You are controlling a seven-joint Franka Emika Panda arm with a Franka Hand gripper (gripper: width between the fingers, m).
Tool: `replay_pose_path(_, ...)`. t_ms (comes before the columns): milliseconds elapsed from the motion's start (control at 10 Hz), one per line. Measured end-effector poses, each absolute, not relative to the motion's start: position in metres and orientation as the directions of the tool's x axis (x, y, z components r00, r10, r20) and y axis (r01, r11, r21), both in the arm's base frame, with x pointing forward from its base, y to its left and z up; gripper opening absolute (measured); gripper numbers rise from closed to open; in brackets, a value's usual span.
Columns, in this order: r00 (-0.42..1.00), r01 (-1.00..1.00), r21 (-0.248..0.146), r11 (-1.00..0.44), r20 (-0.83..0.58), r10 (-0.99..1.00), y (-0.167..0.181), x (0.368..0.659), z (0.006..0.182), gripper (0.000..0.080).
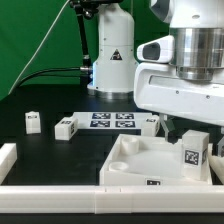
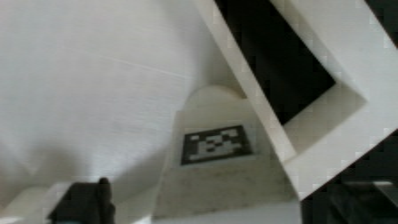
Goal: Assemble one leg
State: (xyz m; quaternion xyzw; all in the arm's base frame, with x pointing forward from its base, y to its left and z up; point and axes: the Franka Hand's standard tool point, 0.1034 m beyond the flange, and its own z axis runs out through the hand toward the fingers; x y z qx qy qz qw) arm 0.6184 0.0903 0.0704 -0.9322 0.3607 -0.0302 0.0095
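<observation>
A leg (image 1: pixel 193 155), a small white block with a black-and-white tag, stands in the corner of the large white tray (image 1: pixel 135 165) nearest the exterior view's right. My gripper (image 1: pixel 190 136) hangs straight above it. In the wrist view the leg (image 2: pixel 217 140) stands against the tray's wall (image 2: pixel 267 110), tag facing the camera. One dark finger (image 2: pixel 89 200) shows beside the leg with a gap between them. The gripper (image 2: pixel 217 208) is open around the leg and does not grip it. Three more legs (image 1: pixel 33 122) (image 1: pixel 65 127) (image 1: pixel 150 122) lie on the table.
The marker board (image 1: pixel 112 120) lies behind the tray. A white rail (image 1: pixel 90 192) runs along the front and another (image 1: pixel 8 155) at the exterior view's left. The robot's base (image 1: pixel 112 60) stands at the back with cables beside it.
</observation>
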Motion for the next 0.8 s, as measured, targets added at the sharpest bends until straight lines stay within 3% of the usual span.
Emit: replay_pose_path(800,0.738,-0.672,-0.039,-0.740,0.049,-0.673,0.0902,0.6181,0.0698,0.0649)
